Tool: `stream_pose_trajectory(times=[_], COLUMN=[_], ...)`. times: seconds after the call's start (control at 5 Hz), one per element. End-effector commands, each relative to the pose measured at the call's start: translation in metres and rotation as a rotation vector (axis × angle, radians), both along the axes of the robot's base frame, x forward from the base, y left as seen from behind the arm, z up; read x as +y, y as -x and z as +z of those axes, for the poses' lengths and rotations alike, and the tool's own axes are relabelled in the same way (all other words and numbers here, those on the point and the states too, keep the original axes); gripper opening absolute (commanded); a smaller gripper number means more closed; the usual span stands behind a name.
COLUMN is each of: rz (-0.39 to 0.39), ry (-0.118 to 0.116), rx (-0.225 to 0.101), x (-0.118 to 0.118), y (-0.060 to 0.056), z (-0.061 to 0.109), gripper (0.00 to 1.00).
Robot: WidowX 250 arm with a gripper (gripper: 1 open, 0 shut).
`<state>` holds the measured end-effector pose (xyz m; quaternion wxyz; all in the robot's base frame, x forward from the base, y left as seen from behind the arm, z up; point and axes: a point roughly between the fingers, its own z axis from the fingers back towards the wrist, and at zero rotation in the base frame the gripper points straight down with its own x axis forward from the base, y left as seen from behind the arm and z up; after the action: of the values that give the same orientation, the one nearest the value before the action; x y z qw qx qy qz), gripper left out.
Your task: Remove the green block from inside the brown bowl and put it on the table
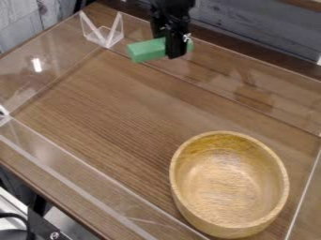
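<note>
Spanning the whole frame is one broad wood-grain brown bench point(119, 112) edged with low clear acrylic walls. One large round bowl of light tan wood point(230, 183) sits at the lower right, and it is empty, so the removal looks done. One black claw point(175, 47) hangs at the top centre, pinching one small flat bright green block point(148, 50) by its right end. The block sits low near the far edge, well apart from the bowl; whether it touches the surface I cannot tell. What remains, by my judgement, is setting it down and letting go.
</note>
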<state>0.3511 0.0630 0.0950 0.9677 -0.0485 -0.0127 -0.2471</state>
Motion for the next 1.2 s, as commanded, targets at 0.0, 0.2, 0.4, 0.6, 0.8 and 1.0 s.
stream_pose_trajectory(times=[0.0,0.2,0.4,0.6,0.8,1.0], rz=[-0.016,-0.026,-0.036,-0.045,-0.100,-0.159], ry=[-0.011,-0.007,-0.004,-0.001,0.000,0.002], rx=[-0.064,-0.060,-0.057,-0.053,-0.061,-0.073], x=[-0.001,-0.003,-0.004,-0.005,-0.015,-0.024], y=[-0.008,-0.007,-0.005,-0.004,-0.003,-0.002], z=[0.021,0.022,0.023,0.024,0.010,0.001], gripper=[0.00,0.00,0.00,0.00,0.00,0.00])
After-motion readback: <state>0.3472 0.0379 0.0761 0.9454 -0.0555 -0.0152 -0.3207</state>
